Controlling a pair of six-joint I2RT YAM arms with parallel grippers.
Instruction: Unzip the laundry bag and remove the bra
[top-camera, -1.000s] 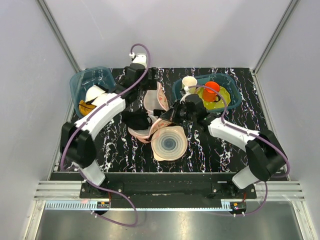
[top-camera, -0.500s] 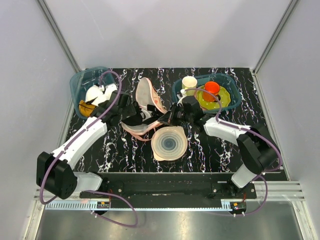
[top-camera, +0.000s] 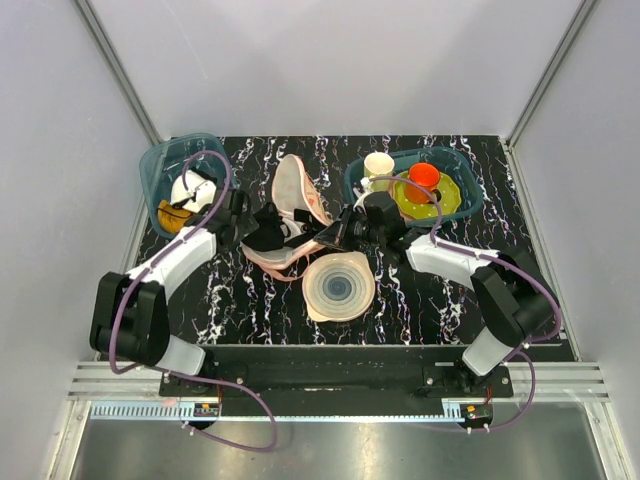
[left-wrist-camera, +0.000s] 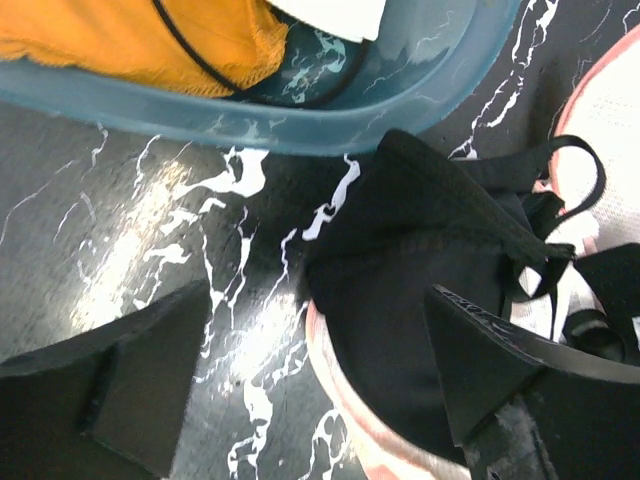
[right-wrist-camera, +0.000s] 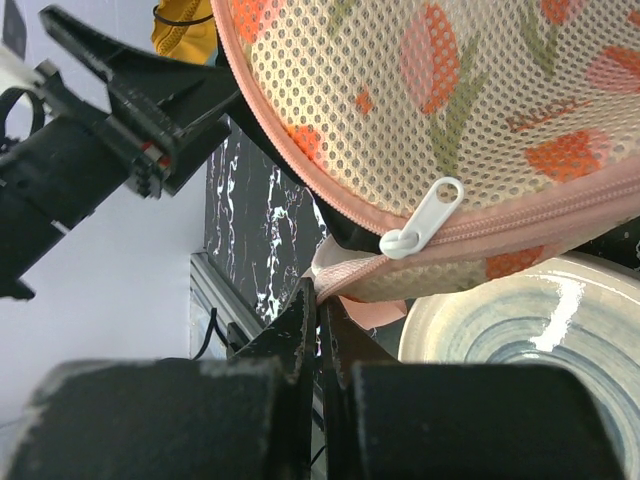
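Laundry bag (top-camera: 292, 195) sits just 11 o'clock of the table's centre, unzipped, one beige mesh half standing up. Up close it's tulip-printed mesh (right-wrist-camera: 450, 90) with pink trim, and a white zipper pull (right-wrist-camera: 425, 217) dangles at the seam. Inside lies the bra (left-wrist-camera: 420, 270), which looks black from the left wrist, a dark cup with thin looping straps, though the view is tight.

The right gripper (right-wrist-camera: 320, 300) comes in from 3 o'clock, fingers pressed together on the bag's pink lower edge. The left gripper (left-wrist-camera: 318, 300) is at the bag's 9 o'clock side, fingers spread wide, the cup's edge between them and gripped by neither.

A ringed plate (top-camera: 338, 288) touches the bag at 5 o'clock. Black white-veined table (top-camera: 420, 300), a blue tub (top-camera: 160, 160) at 10 o'clock, another tub (top-camera: 465, 195) at 2 o'clock, and pale grey walls (top-camera: 330, 70) all round.
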